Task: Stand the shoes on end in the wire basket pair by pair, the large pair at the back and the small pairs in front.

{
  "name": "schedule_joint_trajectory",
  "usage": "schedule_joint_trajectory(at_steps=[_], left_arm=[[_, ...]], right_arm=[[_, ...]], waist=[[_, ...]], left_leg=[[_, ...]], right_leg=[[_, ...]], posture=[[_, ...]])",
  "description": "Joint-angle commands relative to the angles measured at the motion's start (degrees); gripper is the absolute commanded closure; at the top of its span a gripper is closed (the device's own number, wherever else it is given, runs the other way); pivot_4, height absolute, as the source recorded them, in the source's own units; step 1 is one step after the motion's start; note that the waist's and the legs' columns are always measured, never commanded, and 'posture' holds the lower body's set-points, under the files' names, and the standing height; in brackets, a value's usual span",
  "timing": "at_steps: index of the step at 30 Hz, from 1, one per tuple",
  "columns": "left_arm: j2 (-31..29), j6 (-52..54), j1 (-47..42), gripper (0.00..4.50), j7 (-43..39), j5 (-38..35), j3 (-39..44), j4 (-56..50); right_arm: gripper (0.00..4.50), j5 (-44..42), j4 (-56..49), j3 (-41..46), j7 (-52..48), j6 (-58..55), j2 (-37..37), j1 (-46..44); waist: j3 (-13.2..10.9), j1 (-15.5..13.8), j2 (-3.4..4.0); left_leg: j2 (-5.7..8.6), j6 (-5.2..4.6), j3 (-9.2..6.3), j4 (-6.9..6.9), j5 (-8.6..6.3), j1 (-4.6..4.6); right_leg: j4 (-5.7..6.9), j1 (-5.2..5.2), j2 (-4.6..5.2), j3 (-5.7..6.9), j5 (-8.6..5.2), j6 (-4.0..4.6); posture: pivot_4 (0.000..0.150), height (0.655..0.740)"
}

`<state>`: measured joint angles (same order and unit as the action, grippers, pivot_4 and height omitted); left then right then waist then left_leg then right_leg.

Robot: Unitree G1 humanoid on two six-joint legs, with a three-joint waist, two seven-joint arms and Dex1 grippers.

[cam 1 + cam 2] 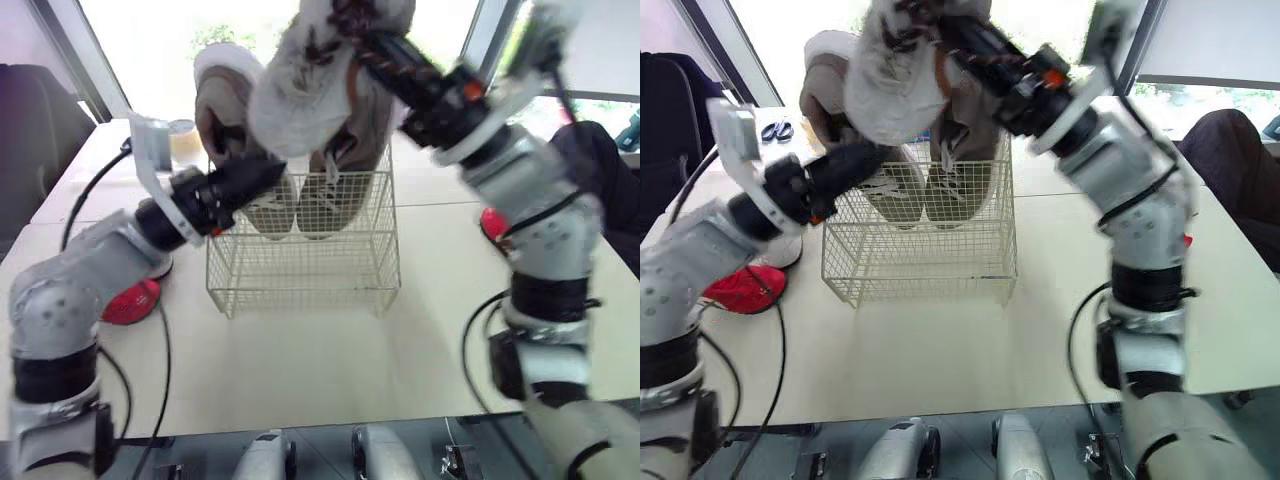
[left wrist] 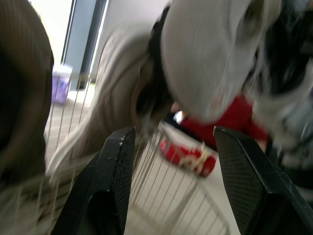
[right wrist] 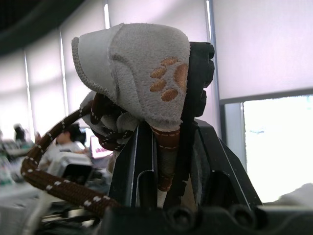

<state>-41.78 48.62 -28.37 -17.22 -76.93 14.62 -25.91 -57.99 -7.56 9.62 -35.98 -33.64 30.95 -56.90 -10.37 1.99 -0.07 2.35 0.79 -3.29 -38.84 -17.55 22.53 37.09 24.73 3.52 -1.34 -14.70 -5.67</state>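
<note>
The wire basket [image 1: 300, 285] stands mid-table. A large tan pair stands on end against its back: one shoe [image 1: 222, 100] rises at the left, the other [image 1: 325, 195] beside it. My right gripper [image 1: 350, 30] hovers above the basket, shut on a small grey-white shoe [image 1: 300, 85] with brown laces. In the right wrist view the fingers [image 3: 142, 147] pinch it below its paw-print tab [image 3: 146, 73]. My left gripper [image 1: 270, 172] is open at the basket's upper left, beside the tan shoes, with nothing between its fingers [image 2: 115, 166].
A small red shoe [image 1: 130, 302] lies on the table left of the basket, under my left arm. Another red shoe [image 1: 490, 225] lies to the right behind my right arm. A jar [image 1: 185, 140] and scissors [image 1: 780, 130] sit at the far left.
</note>
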Motion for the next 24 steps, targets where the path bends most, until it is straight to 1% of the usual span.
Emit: schedule_joint_trajectory(at_steps=[1,4,5,7,8,10,16,18,22,24], left_arm=[[-4.59,1.73,1.17,1.88,-0.68,-0.91,2.47,-5.24],[-7.06,2.25,3.12,1.88,1.0,-3.51,4.84,-6.57],[-7.17,2.01,4.26,1.88,3.61,-4.12,5.76,-7.58],[-6.43,1.09,8.32,1.88,9.06,-6.16,6.28,-12.22],[-4.78,-0.08,10.61,1.88,12.35,-6.89,6.18,-14.14],[-2.63,-1.7,13.47,1.88,15.96,-8.42,5.64,-15.42],[-1.72,-2.6,18.58,1.88,16.75,-6.04,3.47,-17.4],[-2.14,-2.8,19.66,1.88,16.31,-6.1,3.96,-17.15],[-4.24,-2.69,20.7,1.88,14.18,-6.8,4.69,-16.45],[-4.82,-2.93,20.93,1.88,13.63,-6.97,4.86,-16.25]], right_arm=[[4.11,3.93,2.58,0.26,-12.25,1.94,6.25,-2.94],[4.11,7.63,6.06,-1.36,-18.85,3.2,9.31,-4.1],[4.11,9.39,7.16,-2.34,-21.44,3.91,10.32,-3.9],[4.11,12.72,8.93,-4.16,-26.44,5.14,12.27,-2.32],[4.11,14.07,9.78,-4.69,-28.11,5.84,12.85,-1.24],[4.11,16.23,11.29,-5.04,-29.31,7.48,12.52,-0.42],[4.11,23.2,14.77,-7.25,-32.73,13.33,11.41,1.23],[4.11,24.31,14.89,-7.91,-34.51,14.36,11.17,2.79],[4.11,24.13,15.71,-8.56,-35.8,14.1,8.02,6.1],[4.11,25.46,16.58,-9.07,-36.32,14.86,7.19,7.24]], waist=[[0.0,0.01,-0.01],[0.0,0.35,-0.01],[0.0,0.44,-0.01],[-0.01,0.42,0.01],[0.0,0.32,0.01],[-0.01,-0.03,-0.01],[-0.02,-1.22,0.0],[0.0,-1.39,-0.02],[-0.01,-1.36,-0.01],[-0.02,-1.34,0.02]], left_leg=[[-0.01,-0.02,0.0,0.0,-0.01,0.0],[-0.05,-0.03,0.01,0.0,-0.02,-0.07],[-0.05,-0.03,0.01,0.01,-0.02,-0.1],[-0.08,-0.02,0.02,0.01,-0.01,-0.11],[-0.08,-0.02,0.01,0.02,-0.02,-0.11],[-0.07,-0.01,0.01,0.03,-0.02,-0.1],[-0.06,0.13,0.01,0.01,0.05,-0.06],[-0.06,0.18,0.01,0.0,0.08,-0.06],[-0.05,0.23,0.01,-0.01,0.11,-0.06],[-0.05,0.25,0.01,-0.01,0.12,-0.06]], right_leg=[[0.0,0.0,0.04,0.0,0.0,0.0],[-0.02,-0.07,0.05,-0.04,0.0,0.0],[0.0,-0.09,0.06,-0.06,0.0,0.01],[0.01,-0.08,0.05,-0.07,0.0,0.01],[0.0,-0.08,0.06,-0.08,0.0,0.01],[-0.05,-0.08,0.13,-0.1,0.0,0.01],[-0.04,-0.06,0.12,-0.08,0.0,0.03],[-0.06,-0.08,0.11,-0.07,0.0,0.03],[-0.09,-0.12,0.13,-0.07,0.0,0.03],[-0.07,-0.1,0.13,-0.06,0.0,0.03]], posture=[[0.15,0.74],[0.15,0.74],[0.15,0.74],[0.15,0.74],[0.15,0.74],[0.15,0.74],[0.15,0.74],[0.15,0.74],[0.15,0.74],[0.15,0.74]])
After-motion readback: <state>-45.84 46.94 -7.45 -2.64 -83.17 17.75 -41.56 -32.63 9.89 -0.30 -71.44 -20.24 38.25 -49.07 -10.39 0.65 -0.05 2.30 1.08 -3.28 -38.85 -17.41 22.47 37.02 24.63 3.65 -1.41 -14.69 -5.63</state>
